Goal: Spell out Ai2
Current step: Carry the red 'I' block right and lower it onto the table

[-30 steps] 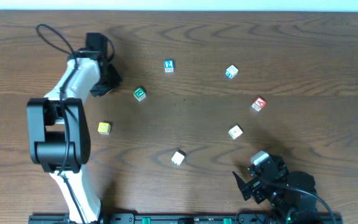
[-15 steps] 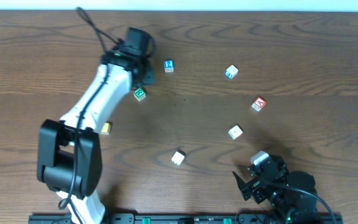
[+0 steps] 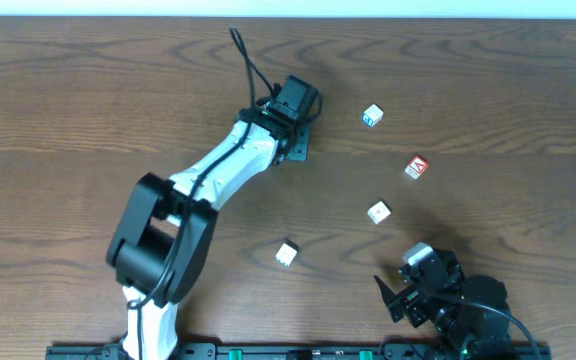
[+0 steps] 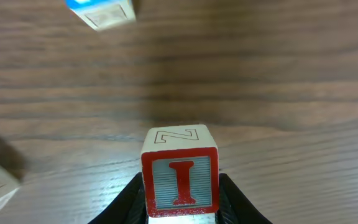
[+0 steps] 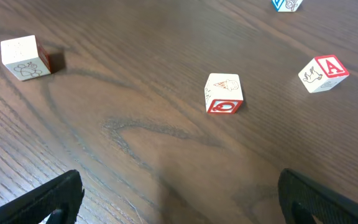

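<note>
Grip first: left fingers [image 4: 125,202] closed against both sides of the I block [image 4: 180,182], red I facing the wrist camera, a Z on the upper face. Cannot tell whether resting on the surface [image 3: 508,70] or held just clear of it. From overhead, hidden beneath the left gripper [image 3: 294,140], out at the far side of the surface and about mid-width.

Deciding relation: A block [image 3: 416,167] off to the right of those fingers and somewhat nearer the robot, well apart, only bare wood between. Probably calls for a carry rightward and slightly back toward the base, ending with the I just beside the A on its right, faces squared so the pair reads in one line. No long axis to worry about with a cube; only the turn of the printed face matters.

Blue-topped block [image 4: 101,9] ahead and left of the held block, apart from it, marking too blurred to read.

Right fingers [image 5: 48,202] spread wide, holding nothing, parked at the near right corner. Nearer to the A than the left arm, yet idle, with the I already in the left.
</note>
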You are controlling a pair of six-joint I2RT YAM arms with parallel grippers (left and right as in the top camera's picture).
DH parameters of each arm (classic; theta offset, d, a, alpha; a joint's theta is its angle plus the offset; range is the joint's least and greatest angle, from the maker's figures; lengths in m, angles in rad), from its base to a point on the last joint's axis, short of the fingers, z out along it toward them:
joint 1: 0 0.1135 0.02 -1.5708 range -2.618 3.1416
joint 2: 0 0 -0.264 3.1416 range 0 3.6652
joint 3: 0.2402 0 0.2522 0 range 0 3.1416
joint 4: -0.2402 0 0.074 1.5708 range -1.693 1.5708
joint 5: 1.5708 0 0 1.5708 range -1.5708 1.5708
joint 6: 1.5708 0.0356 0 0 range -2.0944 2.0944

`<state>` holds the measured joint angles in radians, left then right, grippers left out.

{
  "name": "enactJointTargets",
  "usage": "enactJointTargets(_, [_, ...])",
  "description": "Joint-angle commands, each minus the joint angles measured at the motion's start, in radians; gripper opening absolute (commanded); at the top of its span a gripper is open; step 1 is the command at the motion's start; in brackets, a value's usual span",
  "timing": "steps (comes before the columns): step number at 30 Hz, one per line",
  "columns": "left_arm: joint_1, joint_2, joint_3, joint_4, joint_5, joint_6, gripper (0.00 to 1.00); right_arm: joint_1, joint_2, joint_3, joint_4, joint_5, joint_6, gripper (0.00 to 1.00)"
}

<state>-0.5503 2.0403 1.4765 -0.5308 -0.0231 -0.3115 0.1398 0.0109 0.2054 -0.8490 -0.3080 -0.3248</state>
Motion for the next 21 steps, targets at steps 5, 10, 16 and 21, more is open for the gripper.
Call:
enactJointTargets(5, [0.001, 0.037, 0.012, 0.012, 0.103, 0.11, 0.06, -0.009, -0.005, -0.012, -0.005, -0.014, 0.011, 0.99])
enactJointTargets(10, [0.0, 0.049, 0.012, 0.001, 0.111, 0.099, 0.06, -0.009, -0.005, -0.012, -0.005, -0.014, 0.01, 0.99])
enactJointTargets(16, [-0.002, 0.049, 0.012, -0.003, 0.133, 0.02, 0.06, -0.009, -0.005, -0.012, -0.005, -0.014, 0.01, 0.99])
enactJointTargets(21, [-0.024, 0.049, 0.012, -0.01, 0.113, 0.011, 0.06, -0.009, -0.005, -0.012, -0.005, -0.014, 0.01, 0.99])
